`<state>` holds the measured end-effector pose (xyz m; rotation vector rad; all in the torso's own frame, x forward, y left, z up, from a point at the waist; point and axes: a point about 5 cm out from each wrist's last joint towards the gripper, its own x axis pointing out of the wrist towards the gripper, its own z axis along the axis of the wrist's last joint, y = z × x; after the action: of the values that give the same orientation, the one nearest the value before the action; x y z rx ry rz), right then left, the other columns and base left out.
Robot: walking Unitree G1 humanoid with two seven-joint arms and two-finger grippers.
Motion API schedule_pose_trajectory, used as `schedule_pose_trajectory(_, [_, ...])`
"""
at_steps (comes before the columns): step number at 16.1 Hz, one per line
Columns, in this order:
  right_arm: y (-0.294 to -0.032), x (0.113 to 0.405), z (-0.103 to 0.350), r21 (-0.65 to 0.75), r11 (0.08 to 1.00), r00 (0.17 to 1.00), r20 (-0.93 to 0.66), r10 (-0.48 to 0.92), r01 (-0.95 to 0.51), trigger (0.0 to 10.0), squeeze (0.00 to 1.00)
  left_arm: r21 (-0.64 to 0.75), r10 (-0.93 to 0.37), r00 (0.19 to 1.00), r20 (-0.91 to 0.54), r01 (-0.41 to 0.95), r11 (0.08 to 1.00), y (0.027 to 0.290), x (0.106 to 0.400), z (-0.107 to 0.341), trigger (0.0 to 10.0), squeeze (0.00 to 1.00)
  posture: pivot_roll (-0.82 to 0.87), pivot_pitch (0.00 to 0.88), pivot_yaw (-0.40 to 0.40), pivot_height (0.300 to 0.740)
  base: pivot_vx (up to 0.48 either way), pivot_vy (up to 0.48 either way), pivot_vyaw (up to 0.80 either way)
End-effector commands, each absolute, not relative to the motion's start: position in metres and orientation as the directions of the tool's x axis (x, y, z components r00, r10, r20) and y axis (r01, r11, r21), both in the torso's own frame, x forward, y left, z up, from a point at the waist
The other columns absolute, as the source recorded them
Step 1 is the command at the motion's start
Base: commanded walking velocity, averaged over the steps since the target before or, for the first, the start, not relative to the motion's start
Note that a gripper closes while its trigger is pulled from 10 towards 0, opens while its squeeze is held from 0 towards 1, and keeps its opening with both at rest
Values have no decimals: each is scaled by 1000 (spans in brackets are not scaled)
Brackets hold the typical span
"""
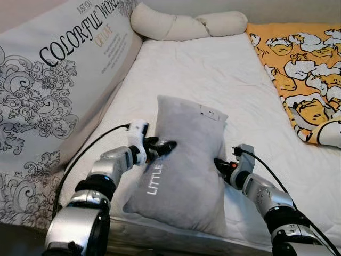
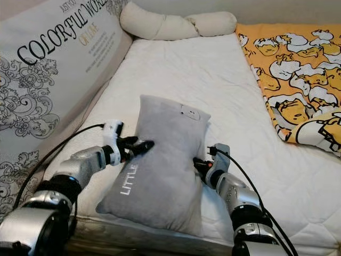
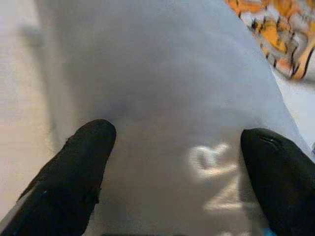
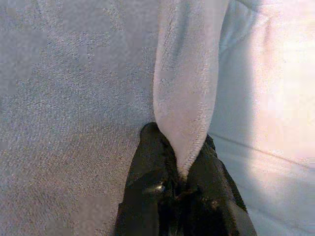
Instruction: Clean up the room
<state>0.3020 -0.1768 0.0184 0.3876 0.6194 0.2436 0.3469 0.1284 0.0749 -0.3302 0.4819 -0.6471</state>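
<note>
Head views: a grey pillow (image 1: pixel 184 160) lies on the white mattress (image 1: pixel 213 69) near its front edge. The left gripper (image 1: pixel 162 148) presses its 9 o'clock side; the right gripper (image 1: pixel 220 165) meets its 3 o'clock edge. A yellow blanket (image 1: pixel 303 69) lies at 2 o'clock.

Left wrist: fingers (image 3: pixel 74 172) spread wide against the pillow face, gripping nothing.

Right wrist: fingers (image 4: pixel 147 191) pinched tight on the pillow's seam.

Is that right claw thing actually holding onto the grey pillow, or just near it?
Holding. In the right wrist view the right end effector has its two black fingers pinched on the edge seam of the grey pillow, fabric caught between them.
</note>
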Motion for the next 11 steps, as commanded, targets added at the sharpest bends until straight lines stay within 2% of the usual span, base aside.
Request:
schedule_pose_trajectory(1, [-185, 295, 10, 406, 912, 774, -557, 302, -64, 0, 0, -457, -629, 702, -334, 463, 760, 134, 348, 75, 10000, 0, -16, 0, 137, 740, 0, 0, 0])
schedule_pose_trajectory(2, [-187, 293, 8, 403, 913, 772, -563, 295, -55, 0, 0, -425, -643, 685, -343, 497, 757, 131, 345, 71, 10000, 796, -16, 0, 139, 740, 0, 0, 0])
schedule_pose_trajectory(3, [-187, 293, 7, 403, 914, 771, -565, 294, -53, 0, 0, -436, -665, 665, -340, 515, 738, 127, 343, 69, 10000, 1000, -17, 0, 140, 740, 0, 0, 0])
schedule_pose_trajectory(7, [-188, 292, 6, 407, 912, 772, -563, 294, -50, 0, 0, -502, -712, 625, -319, 526, 687, 116, 339, 66, 10000, 1000, -24, 0, 149, 740, 0, 0, 0])
schedule_pose_trajectory(9, [-191, 289, 4, 408, 912, 769, -571, 286, -37, 0, 0, -654, -713, 666, -219, 442, 614, 118, 344, 76, 10000, 1000, -25, 0, 151, 740, 0, 0, 0])
schedule_pose_trajectory(10, [-193, 287, 1, 408, 912, 766, -578, 282, -27, 0, 0, -752, -699, 704, -124, 393, 530, 123, 350, 87, 10000, 1000, -24, 0, 150, 740, 0, 0, 0])
schedule_pose_trajectory(11, [-194, 286, 1, 408, 913, 765, -579, 281, -26, 0, 0, -755, -700, 705, -115, 396, 523, 124, 351, 88, 10000, 1000, -24, 0, 150, 740, 0, 0, 0])
